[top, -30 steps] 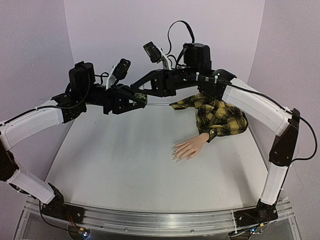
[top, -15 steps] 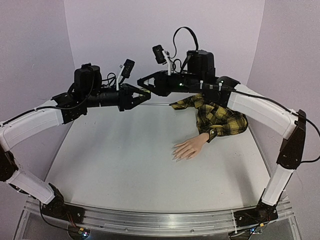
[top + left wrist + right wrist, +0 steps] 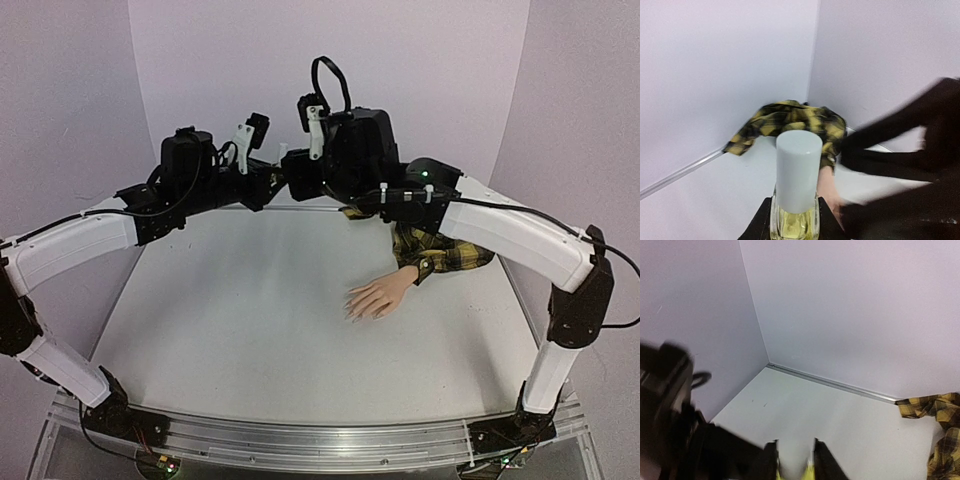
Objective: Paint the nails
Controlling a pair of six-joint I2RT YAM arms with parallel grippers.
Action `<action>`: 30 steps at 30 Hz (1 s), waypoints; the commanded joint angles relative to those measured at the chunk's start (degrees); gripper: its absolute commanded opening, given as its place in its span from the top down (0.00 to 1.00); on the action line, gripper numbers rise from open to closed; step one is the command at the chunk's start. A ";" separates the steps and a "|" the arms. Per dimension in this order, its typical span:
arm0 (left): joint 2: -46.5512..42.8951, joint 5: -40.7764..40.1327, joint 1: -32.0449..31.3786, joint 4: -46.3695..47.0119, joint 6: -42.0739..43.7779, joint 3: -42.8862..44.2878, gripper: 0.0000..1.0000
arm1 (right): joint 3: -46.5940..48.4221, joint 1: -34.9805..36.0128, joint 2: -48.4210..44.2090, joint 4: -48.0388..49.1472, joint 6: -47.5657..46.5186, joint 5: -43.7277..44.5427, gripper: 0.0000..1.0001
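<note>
Nearest, along the front edge of the white tabletop (image 3: 230, 330), a metal rail (image 3: 320, 445) with both arm bases (image 3: 110, 412) bolted on. Farther in, right of centre, a skin-coloured mannequin hand (image 3: 378, 297) lying flat on the tabletop, fingertips toward the left and slightly nearward; at those tips the nails (image 3: 354, 311) — too small from above to make out any colour. Behind the wrist, a yellow-and-black plaid sleeve (image 3: 445, 248) bunched toward the far right corner, partly hidden under the right arm (image 3: 510, 225). Higher and farther back, both arms arched inward, meeting in the air above the far middle of the tabletop, well apart from the mannequin hand. Left fingers (image 3: 266, 186) closed tight on a small bottle (image 3: 792, 226) of yellowish liquid, gripped by its glass body, white cap (image 3: 799, 167) sticking out bare beyond the fingertips. Right fingers (image 3: 291, 176) just beside, tips toward the left fingers; seen from the right wrist, parted, pale tabletop showing through the gap — yellow flecks at the bottom edge there too cropped to name. From the left wrist, the right arm a dark blur to the right of the cap, sleeve and mannequin hand beyond it. Farthest, pale lilac walls (image 3: 230, 60) meeting at the corners.
</note>
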 commanded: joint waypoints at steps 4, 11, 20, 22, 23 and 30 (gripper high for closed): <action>-5.27 3.86 4.67 0.40 -1.55 -0.52 1.00 | -1.15 0.17 -8.74 -6.08 -5.71 -10.91 0.24; -9.47 37.71 4.67 -2.87 0.86 -2.76 1.00 | -5.50 -8.60 -14.38 -5.85 -4.57 -44.31 0.04; -7.07 60.95 4.67 3.70 -6.92 -2.16 1.00 | 0.01 -13.44 -9.44 -4.74 -5.43 -80.97 0.27; -6.54 62.06 4.67 4.06 -7.33 -1.81 1.00 | 2.33 -13.46 -7.35 -4.41 -4.32 -85.07 0.37; -6.39 62.43 4.67 4.11 -7.39 -1.67 1.00 | 3.12 -13.43 -6.59 -4.06 -3.84 -86.56 0.41; -5.73 62.94 4.65 6.02 -8.76 -1.29 1.00 | 5.12 -13.01 -2.46 -0.25 0.28 -90.45 0.56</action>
